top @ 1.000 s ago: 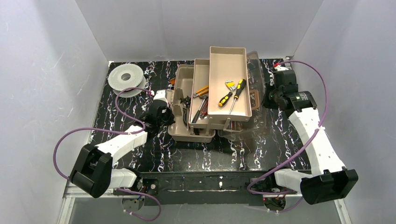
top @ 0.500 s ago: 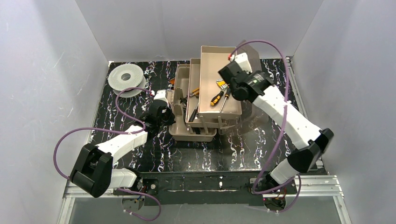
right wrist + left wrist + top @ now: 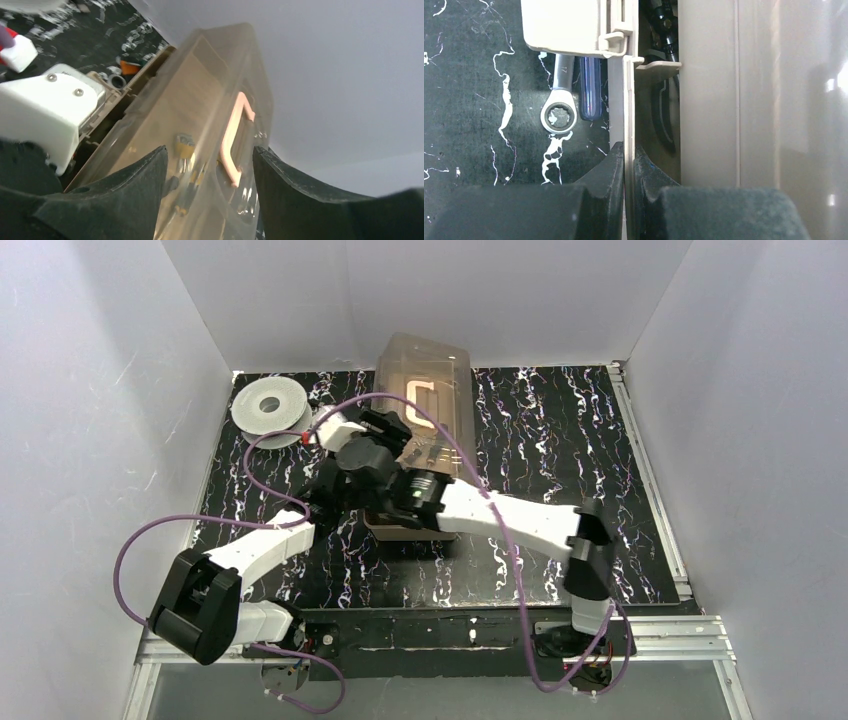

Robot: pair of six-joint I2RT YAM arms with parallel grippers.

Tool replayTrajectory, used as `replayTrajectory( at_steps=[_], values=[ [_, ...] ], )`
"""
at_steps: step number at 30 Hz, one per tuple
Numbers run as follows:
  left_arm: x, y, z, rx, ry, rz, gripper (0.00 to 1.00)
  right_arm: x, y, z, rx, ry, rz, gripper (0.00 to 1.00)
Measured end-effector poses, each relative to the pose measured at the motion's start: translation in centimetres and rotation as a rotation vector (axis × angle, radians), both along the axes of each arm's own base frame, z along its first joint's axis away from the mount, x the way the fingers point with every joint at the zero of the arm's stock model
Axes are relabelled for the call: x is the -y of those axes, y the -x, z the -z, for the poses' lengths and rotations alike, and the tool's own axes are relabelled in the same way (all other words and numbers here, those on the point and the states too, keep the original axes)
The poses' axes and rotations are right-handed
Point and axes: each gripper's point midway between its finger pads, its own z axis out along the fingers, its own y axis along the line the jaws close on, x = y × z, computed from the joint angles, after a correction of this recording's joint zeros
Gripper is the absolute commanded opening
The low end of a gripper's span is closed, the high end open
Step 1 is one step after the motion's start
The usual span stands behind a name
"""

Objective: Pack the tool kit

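I log left gripper [image 3: 629, 150] pinching the toolbox [image 3: 709, 90] edge, silver wrench [image 3: 558, 116] on the table [image 3: 474, 100] left of it; right gripper [image 3: 209, 152] spread, lid [image 3: 200, 90] and cream handle [image 3: 234, 142] just ahead.

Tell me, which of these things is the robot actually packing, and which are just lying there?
Part of the job:
- tan toolbox
- smoky lid with cream handle

Just lying about:
- silver wrench, outside the box
- blue-handled tool beside it
- grey-white spool
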Motion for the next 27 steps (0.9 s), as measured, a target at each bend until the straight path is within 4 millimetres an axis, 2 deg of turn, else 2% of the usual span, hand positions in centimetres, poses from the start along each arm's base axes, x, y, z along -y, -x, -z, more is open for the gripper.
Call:
replayTrajectory(
  at_steps=[2, 4, 8, 11, 13, 15, 19, 23, 27],
  values=[
    [0.2, 0.0, -0.1, 0.005, 0.001, 0.005, 0.0, 0.9, 0.8, -0.5, -0.032, -0.068, -0.056, 0.71],
    [0.2, 0.0, -0.1, 0.005, 0.001, 0.004, 0.0, 1.8, 1.7, -2.1, -0.059, -0.174, -0.11, 0.71],
    [0.2, 0.0, -0.1, 0.006, 0.003, 0.007, 0.0, 4.3, 3.2, -7.6, -0.102, -0.43, -0.201, 0.7],
    [0.3, 0.0, -0.1, 0.009, 0.003, 0.016, 0.0, 7.5, 3.0, -10.1, -0.152, -0.584, -0.217, 0.7],
    [0.4, 0.0, -0.1, 0.012, 0.004, 0.023, 0.0, 10.0, 2.5, -10.4, -0.182, -0.66, -0.196, 0.7],
    [0.4, 0.0, -0.1, 0.014, 0.005, 0.032, 0.0, 12.9, 1.9, -9.1, -0.228, -0.717, -0.158, 0.7],
    [0.6, 0.0, -0.1, 0.022, 0.014, 0.048, 0.0, 18.4, 1.1, -3.9, -0.349, -0.783, -0.054, 0.7],
    [1.1, -0.3, 0.0, 0.026, 0.03, 0.066, 0.0, 22.6, 1.0, 0.9, -0.446, -0.817, 0.056, 0.7],
    [2.7, -1.1, -0.1, 0.019, 0.025, 0.102, 0.0, 25.1, 1.0, 3.7, -0.505, -0.855, 0.12, 0.7]
  ],
)
